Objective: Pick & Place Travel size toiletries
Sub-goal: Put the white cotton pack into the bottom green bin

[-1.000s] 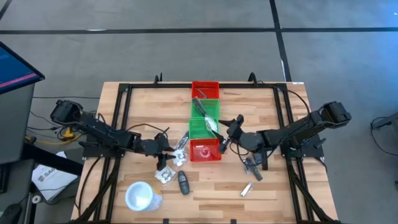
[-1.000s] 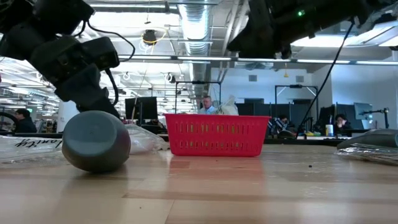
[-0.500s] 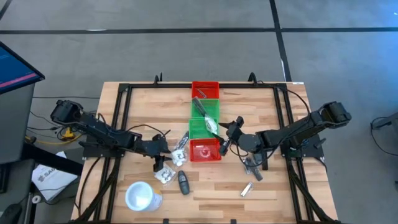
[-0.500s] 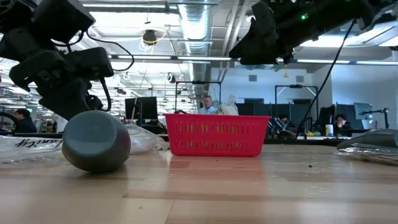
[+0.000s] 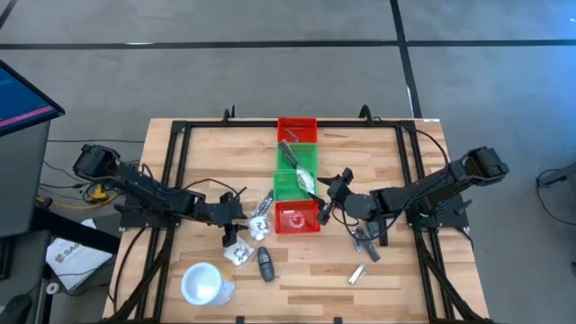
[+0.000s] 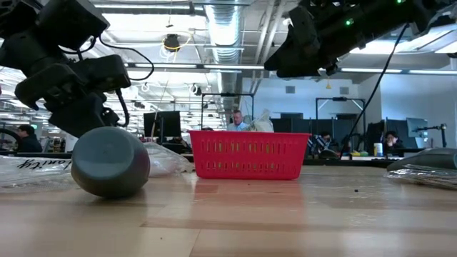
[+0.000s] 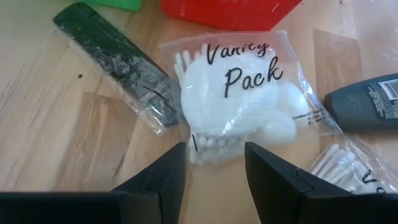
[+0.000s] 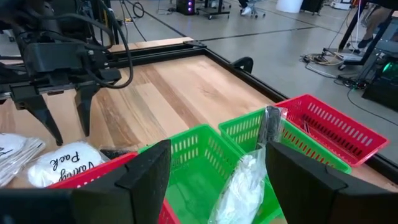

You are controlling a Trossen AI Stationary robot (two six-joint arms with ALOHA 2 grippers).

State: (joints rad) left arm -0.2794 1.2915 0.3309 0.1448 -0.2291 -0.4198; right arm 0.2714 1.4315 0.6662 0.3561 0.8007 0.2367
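Left gripper [image 5: 237,236] slightly lowered since earlier, jaws apart over Vanity Pack packet [image 7: 239,93], right gripper [image 5: 322,200] spread wide.

Green bins [image 8: 205,163] hold a clear packet [image 8: 244,186] — red bin [image 8: 333,127] beyond.

The clear packet [image 7: 242,99] seemingly reads "Vanity Pack" in black script

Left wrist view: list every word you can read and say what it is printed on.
"Vanity Pack": on the clear packet of white cotton swabs and pads ahead of the left claw.
Label on the dark grey bottle: too small to read.
Second clear packet: lettering cut off, unreadable.
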